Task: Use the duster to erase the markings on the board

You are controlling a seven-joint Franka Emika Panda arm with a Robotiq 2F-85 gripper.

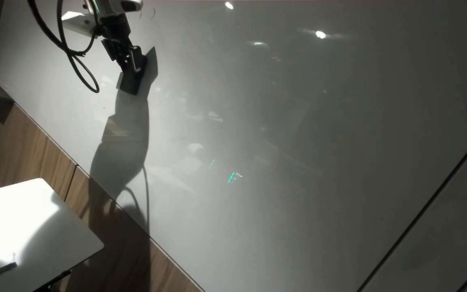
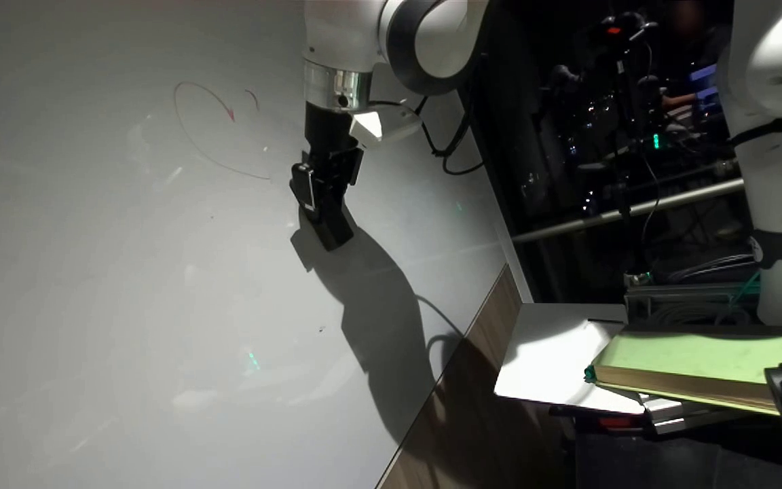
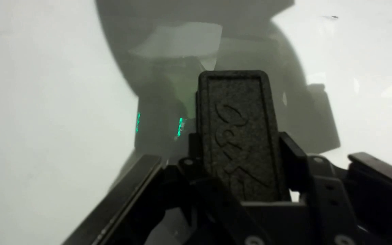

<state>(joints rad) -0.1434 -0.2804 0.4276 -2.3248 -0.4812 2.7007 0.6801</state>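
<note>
Centrally in the wrist view, the gripper (image 3: 240,153) is clamped on the long sides of the dark duster (image 3: 237,112), in front of the board (image 2: 126,272); whether duster and board touch cannot be told. The markings (image 2: 191,139), thin reddish curves, lie near the gripper in an exterior view. The arm (image 2: 340,37), with looped cables (image 1: 71,52) beside it, hides part of the board and casts a shadow (image 1: 130,150) across it and the adjoining wood-grained panel (image 1: 35,138). Bright glare (image 1: 320,35) spots the board. A green book (image 2: 703,350) hides part of the white table (image 2: 547,367).
</note>
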